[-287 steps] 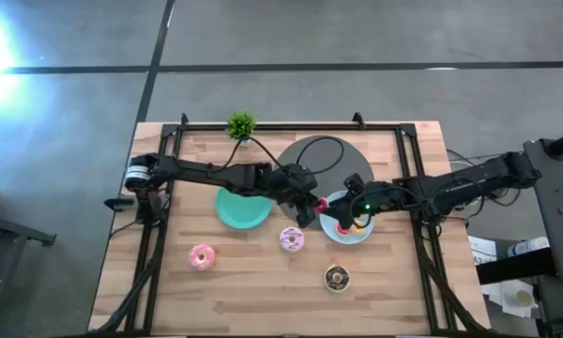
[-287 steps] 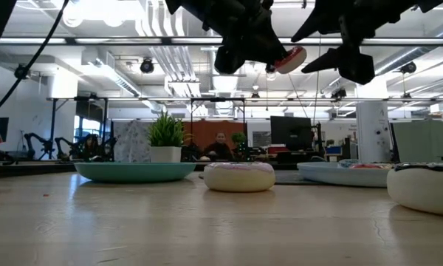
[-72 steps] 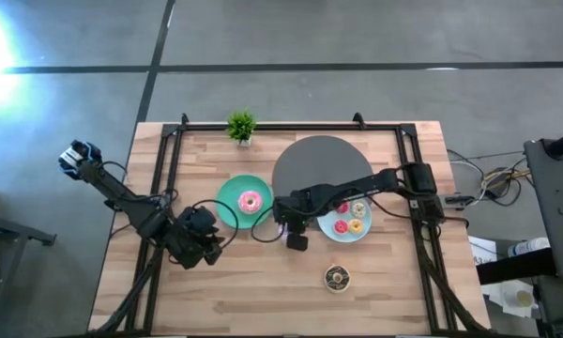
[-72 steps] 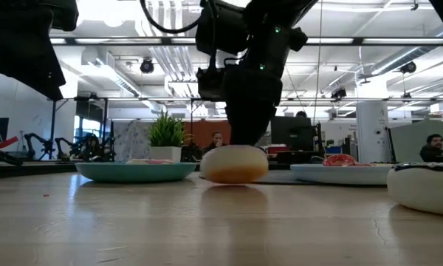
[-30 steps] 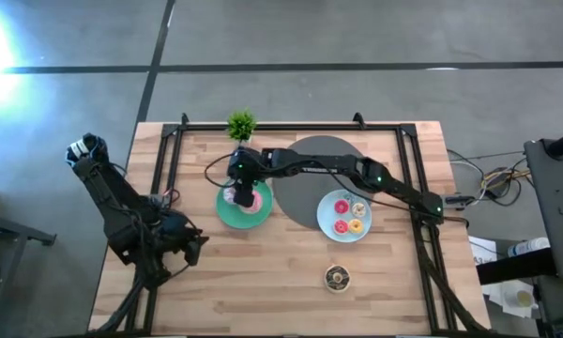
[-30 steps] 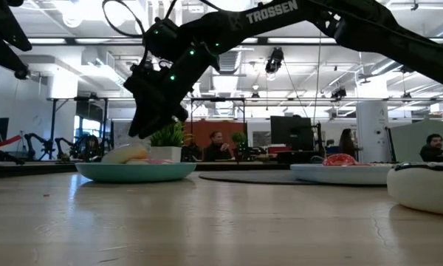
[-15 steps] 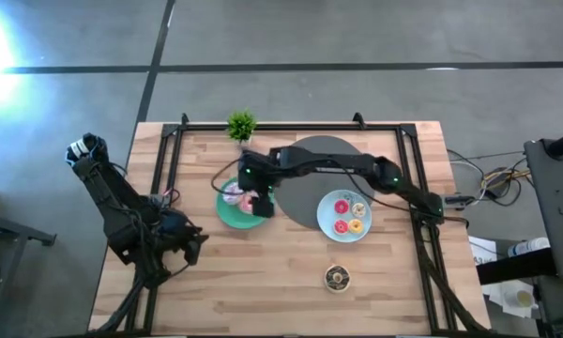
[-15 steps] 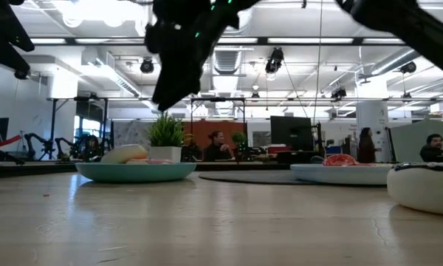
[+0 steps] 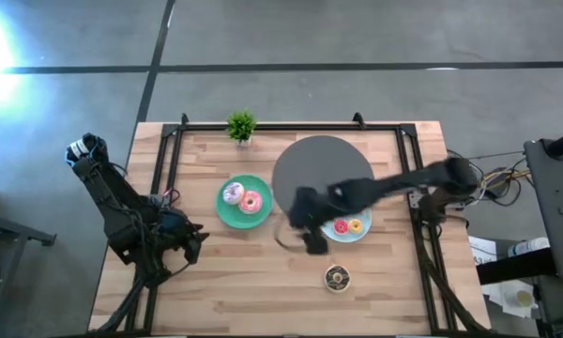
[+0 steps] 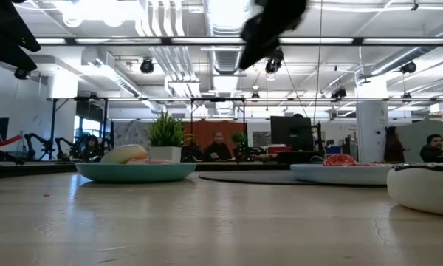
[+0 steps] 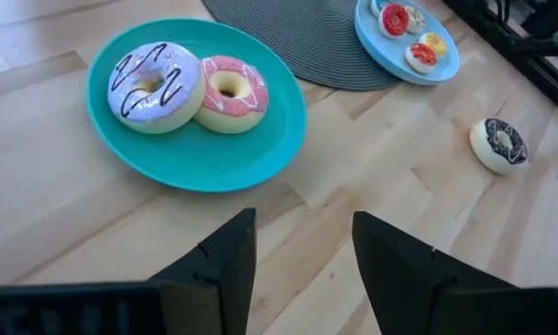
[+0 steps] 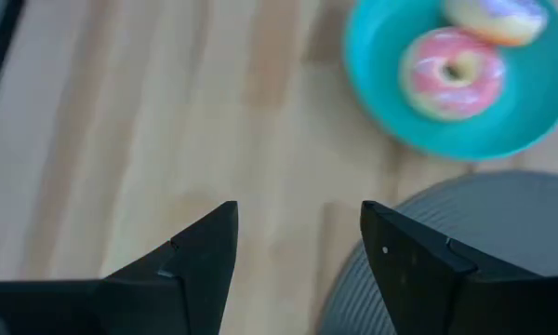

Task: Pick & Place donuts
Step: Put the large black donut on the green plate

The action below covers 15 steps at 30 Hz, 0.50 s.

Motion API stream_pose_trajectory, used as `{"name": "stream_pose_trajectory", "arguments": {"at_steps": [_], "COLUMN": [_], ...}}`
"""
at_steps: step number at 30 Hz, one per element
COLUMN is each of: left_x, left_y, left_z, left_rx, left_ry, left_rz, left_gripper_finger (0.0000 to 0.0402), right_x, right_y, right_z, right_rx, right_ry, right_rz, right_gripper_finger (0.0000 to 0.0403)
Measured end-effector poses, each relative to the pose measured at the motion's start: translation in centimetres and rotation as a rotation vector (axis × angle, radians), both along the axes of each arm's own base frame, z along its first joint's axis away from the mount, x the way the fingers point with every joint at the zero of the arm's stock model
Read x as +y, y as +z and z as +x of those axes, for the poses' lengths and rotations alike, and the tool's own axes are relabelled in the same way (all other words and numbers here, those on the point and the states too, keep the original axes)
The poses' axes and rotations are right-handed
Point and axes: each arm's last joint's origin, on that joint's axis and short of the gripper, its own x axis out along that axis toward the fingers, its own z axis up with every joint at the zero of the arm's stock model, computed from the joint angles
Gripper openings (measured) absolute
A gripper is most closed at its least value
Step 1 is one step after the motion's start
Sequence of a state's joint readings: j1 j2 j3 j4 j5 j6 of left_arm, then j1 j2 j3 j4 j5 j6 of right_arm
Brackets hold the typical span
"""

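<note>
A lilac-frosted donut (image 9: 232,193) and a pink donut (image 9: 251,202) lie side by side on the teal plate (image 9: 227,214). Several tiny donuts (image 11: 409,35) sit on the pale blue plate (image 9: 361,235). The chocolate donut (image 9: 336,277) lies alone on the wood toward the near edge. My right gripper (image 9: 311,238) hovers open above the wood between the two plates, and its wrist view shows the pink donut (image 12: 453,73) ahead of it. My left gripper (image 9: 190,240) waits open by the table's left edge, with nothing between its fingers (image 11: 225,261).
A big grey disc (image 9: 321,167) lies at the far middle, with the pale blue plate overlapping its near edge. A small potted plant (image 9: 241,125) stands at the far edge. A black frame (image 9: 165,169) runs along the table's sides. Bare wood lies at the near left.
My right gripper has let go of the lilac donut on the teal plate, risen, and swung toward the table's right and near side, now between the plates. The lilac donut stays on the plate beside the pink one.
</note>
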<state>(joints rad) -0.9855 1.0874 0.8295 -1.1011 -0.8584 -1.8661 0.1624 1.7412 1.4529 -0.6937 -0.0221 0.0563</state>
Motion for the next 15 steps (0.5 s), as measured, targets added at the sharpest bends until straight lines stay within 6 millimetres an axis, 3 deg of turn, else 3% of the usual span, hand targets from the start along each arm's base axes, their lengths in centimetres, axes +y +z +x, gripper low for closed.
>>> {"name": "stream_pose_trajectory", "arguments": {"at_steps": [4, 10, 15], "left_x": [0.0, 0.0, 0.0], "left_y": [0.0, 0.0, 0.0], "left_z": [0.0, 0.0, 0.0], "left_rx": [0.003, 0.007, 0.013], "left_ry": [-0.006, -0.007, -0.008], "left_rz": [0.008, 0.008, 0.001], "left_gripper_finger": [0.0153, 0.0153, 0.0153], "right_x": [4.0, 9.1, 10.6], "right_y": [-1.3, -4.2, -5.6], "right_z": [-3.8, -7.8, -9.4], "right_rx": [0.048, 0.139, 0.179], "right_ry": [0.132, 0.305, 0.080], "right_rz": [-0.039, -0.074, -0.056], "right_gripper_finger": [0.0219, 0.0219, 0.0219]}}
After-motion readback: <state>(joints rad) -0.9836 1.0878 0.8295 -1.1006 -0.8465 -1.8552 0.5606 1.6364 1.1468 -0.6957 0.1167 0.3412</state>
